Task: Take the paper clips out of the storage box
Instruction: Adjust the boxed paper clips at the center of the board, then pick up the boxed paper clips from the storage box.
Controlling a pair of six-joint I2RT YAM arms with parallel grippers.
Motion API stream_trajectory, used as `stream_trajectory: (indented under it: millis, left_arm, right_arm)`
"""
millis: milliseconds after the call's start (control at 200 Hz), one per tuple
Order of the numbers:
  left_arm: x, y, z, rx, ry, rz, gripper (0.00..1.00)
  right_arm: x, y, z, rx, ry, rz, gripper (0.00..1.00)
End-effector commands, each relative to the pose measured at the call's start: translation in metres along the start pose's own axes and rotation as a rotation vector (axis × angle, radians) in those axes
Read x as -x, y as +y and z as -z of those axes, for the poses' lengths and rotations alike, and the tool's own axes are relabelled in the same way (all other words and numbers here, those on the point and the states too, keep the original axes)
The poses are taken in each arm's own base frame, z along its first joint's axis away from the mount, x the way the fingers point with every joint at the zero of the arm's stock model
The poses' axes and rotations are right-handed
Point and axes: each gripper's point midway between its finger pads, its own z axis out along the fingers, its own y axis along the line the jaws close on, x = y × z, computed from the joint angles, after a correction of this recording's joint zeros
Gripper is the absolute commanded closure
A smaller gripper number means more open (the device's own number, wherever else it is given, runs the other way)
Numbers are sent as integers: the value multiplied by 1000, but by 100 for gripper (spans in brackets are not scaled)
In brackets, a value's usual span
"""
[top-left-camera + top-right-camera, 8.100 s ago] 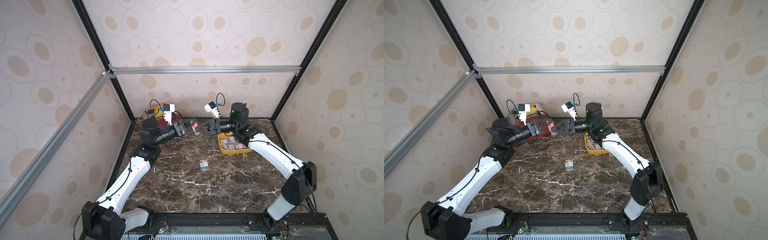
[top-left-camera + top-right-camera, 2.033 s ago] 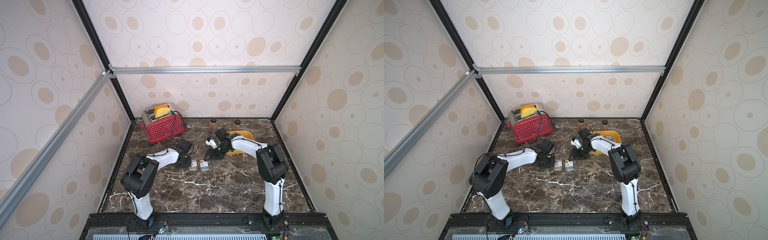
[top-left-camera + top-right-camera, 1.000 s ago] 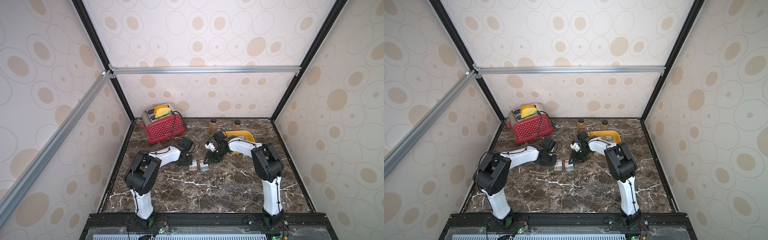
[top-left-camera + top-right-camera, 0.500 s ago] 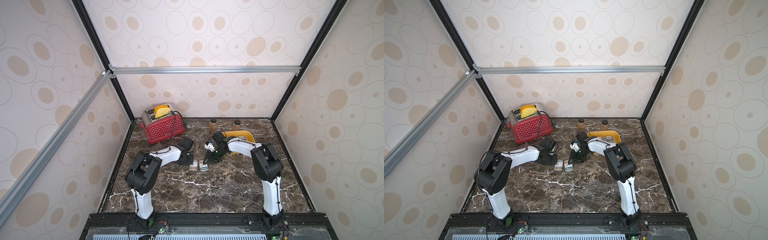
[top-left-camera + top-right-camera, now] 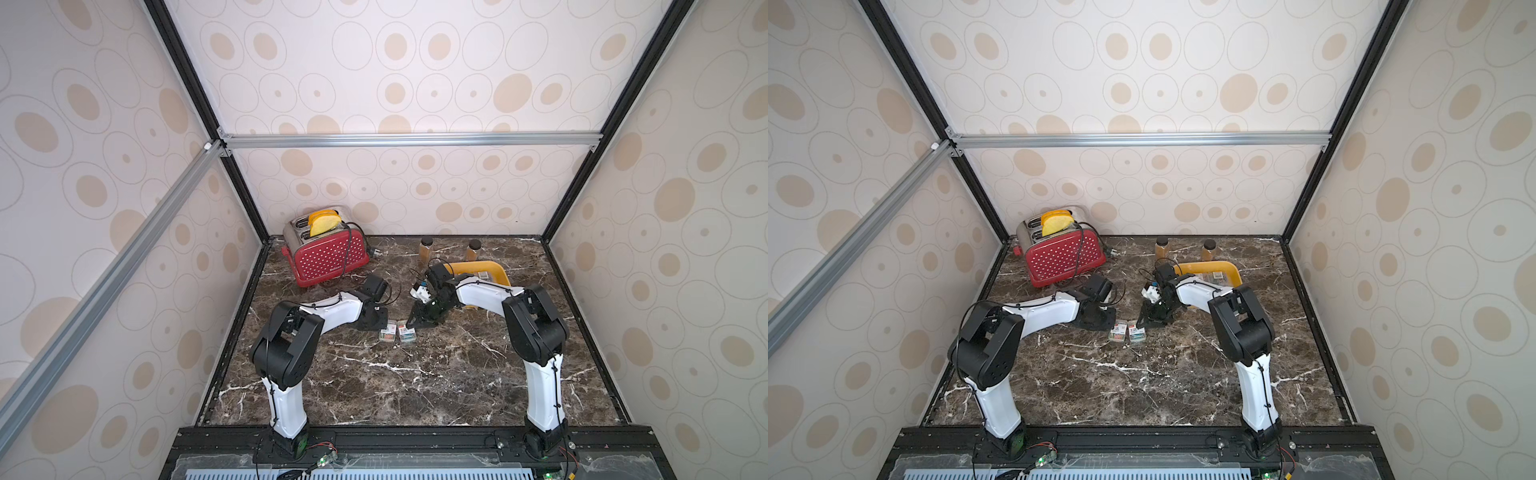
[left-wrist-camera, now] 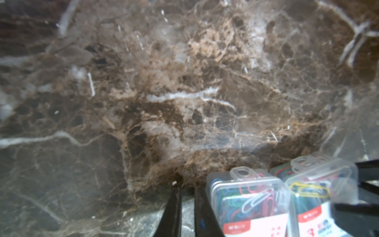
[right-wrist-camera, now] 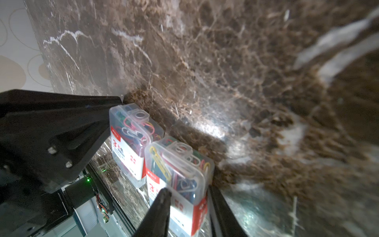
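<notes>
You are lining up two cases already set down, by my reading. Two cases of paper clips are out on the worktop [image 5: 415, 374], side by side near its middle, while the storage box [image 5: 473, 264] sits well behind them, toward the back wall and partly hidden by the right arm. At least one labelled case [image 5: 483, 275] shows inside it, so most of the task seems to lie ahead. Your right pincer [image 7: 187, 189] is opening around one case [image 7: 178, 170], one finger on each long side, and the case appears to rest flat on the marble. The other case [image 7: 131, 133] lies just beside it; you cannot tell from these views whether the two touch. Your left pincer [image 6: 187, 205] has its fingers together, holds nothing, and is parked low on the far side of the other case from the right pincer, very close to it. The release calls for parting the right fingers only enough to let go. Lift straight up before swinging back, because a sideways pull would likely drag the light plastic case or nudge its neighbour. Then return over the rim of the storage box for another case. Keep the left arm clear of the pair, or raise it first, so the right arm has room to come away.
</notes>
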Motion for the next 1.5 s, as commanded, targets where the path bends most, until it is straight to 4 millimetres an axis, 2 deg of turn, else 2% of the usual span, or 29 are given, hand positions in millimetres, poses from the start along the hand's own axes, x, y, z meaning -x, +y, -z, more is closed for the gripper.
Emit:
stream_trajectory:
  millis: [0,90,225,351,606,771,836,911,1062,1177,1262,1387,1412,1492]
  left_arm:
    - [-21,3,-9,12,63,15,85]
    - [-23,8,-7,27,58,18,80]
    - [-20,13,1,42,32,24,75]
    - [-19,15,6,40,22,34,76]
    - [-32,19,5,35,35,55,79]
    - [-28,19,9,35,18,61,80]
    - [-21,22,20,51,-21,62,79]
    - [-8,26,40,58,-78,67,76]
    - [24,30,90,74,-191,46,68]
    - [49,23,130,64,-279,16,60]
    - [61,18,149,47,-316,9,55]
    - [71,10,164,14,-343,-1,46]
    - [65,11,164,17,-319,-3,44]
    - [66,7,169,-1,-324,-3,38]
  right_arm:
    - [-9,-11,-3,-55,11,-31,59]
    - [-10,-10,-1,-52,6,-26,53]
    - [-8,-5,4,-37,-9,-7,51]
    - [-8,-1,7,-29,-16,0,51]
    - [-13,-1,6,-24,-5,4,52]
    - [-9,3,11,-27,-12,33,50]
    - [-4,7,21,-50,-30,66,48]
    - [4,16,42,-81,-60,115,45]
    - [15,32,86,-168,-118,224,41]
    - [23,36,113,-225,-154,263,39]
    - [31,30,126,-256,-169,264,31]
    - [45,10,143,-312,-195,251,28]
    - [47,4,146,-323,-198,245,28]
    - [53,-11,153,-376,-201,252,28]
